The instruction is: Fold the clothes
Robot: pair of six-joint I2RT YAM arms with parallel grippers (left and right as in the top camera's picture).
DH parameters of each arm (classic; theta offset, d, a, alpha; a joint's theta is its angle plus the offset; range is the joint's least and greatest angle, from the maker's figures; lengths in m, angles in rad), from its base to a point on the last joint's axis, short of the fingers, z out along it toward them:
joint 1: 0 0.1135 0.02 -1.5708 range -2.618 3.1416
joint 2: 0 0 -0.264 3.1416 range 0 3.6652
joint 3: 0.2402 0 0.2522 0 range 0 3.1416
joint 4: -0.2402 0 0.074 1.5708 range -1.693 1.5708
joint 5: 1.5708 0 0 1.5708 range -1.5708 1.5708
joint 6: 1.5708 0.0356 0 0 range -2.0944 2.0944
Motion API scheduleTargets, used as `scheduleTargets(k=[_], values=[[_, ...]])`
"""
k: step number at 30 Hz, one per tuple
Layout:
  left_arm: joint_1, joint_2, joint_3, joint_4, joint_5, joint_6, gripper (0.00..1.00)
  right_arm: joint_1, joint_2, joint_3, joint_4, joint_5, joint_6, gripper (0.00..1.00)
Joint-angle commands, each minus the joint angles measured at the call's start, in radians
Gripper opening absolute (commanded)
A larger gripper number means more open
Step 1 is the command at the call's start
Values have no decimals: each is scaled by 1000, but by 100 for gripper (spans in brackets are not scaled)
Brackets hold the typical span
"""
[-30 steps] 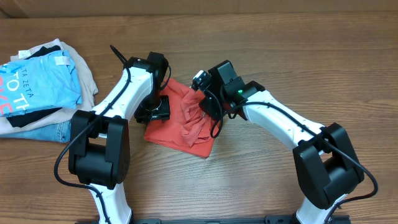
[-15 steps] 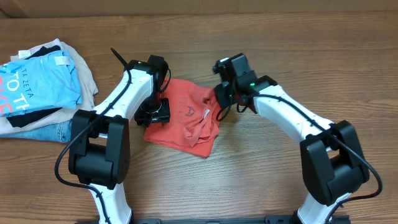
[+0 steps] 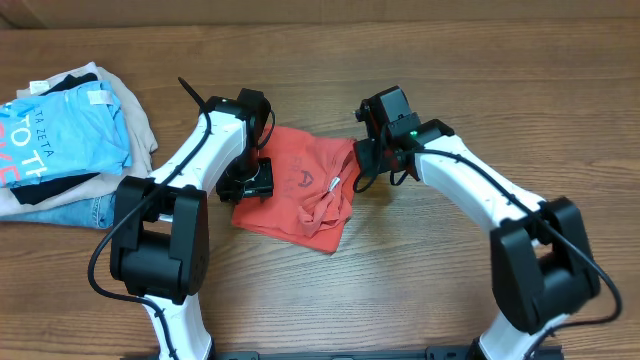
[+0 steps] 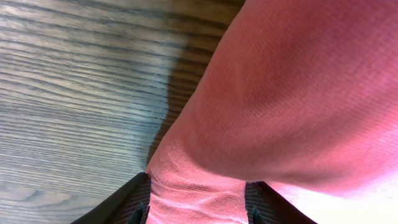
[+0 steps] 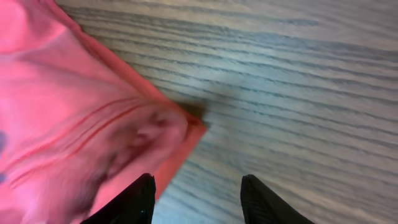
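Left tool (image 4: pixel 198 214) hangs part open over the coral T-shirt (image 3: pixel 290 185) by its edge nearest the folded pile (image 3: pixel 60 140); right tool (image 5: pixel 202 199) gapes empty at the far corner, over the worktop (image 3: pixel 400 290). Folding looks partway done: the shirt is a compact, rumpled bundle wanting smoothing and another fold.

The wooden table (image 3: pixel 420 290) is carrying a coral-red T-shirt (image 3: pixel 290 205), lying crumpled just left of centre, and a stack of folded garments (image 3: pixel 140 130) (a light blue printed tee (image 3: pixel 60 135) topping it) sitting toward nine o'clock.

White-shelled arms (image 3: pixel 205 140), black joints (image 3: pixel 160 240) and cables (image 3: pixel 93 265), black-fingered left gripper (image 4: pixel 196 214), green light (image 3: pixel 409 131) on right arm (image 3: pixel 470 190).
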Motion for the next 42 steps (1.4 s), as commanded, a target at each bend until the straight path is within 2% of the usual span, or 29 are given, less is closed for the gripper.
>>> scheduleTargets(k=[1, 6, 10, 14, 20, 27, 33, 42], values=[[0, -26, -9, 2, 8, -16, 52, 3, -144, 75, 7, 21, 6, 48], [0, -26, -9, 3, 8, -17, 53, 3, -196, 95, 34, -198, -63, 40], [0, -26, -9, 3, 9, -17, 53, 3, -151, 90, 37, -370, -85, 37], [0, -26, -9, 3, 9, -17, 53, 3, -53, 90, 38, -427, -85, 37], [0, -26, -9, 3, 9, -17, 53, 2, 108, 90, 52, -411, -111, 38], [0, -26, -9, -3, 13, -16, 53, -5, 212, 90, -29, -216, -105, 38], [0, -26, -9, -4, 13, 2, 52, -13, 216, 91, -75, -100, -101, 36], [0, -26, -9, 4, 12, 2, 52, -15, 113, 169, -212, -101, -100, 37]])
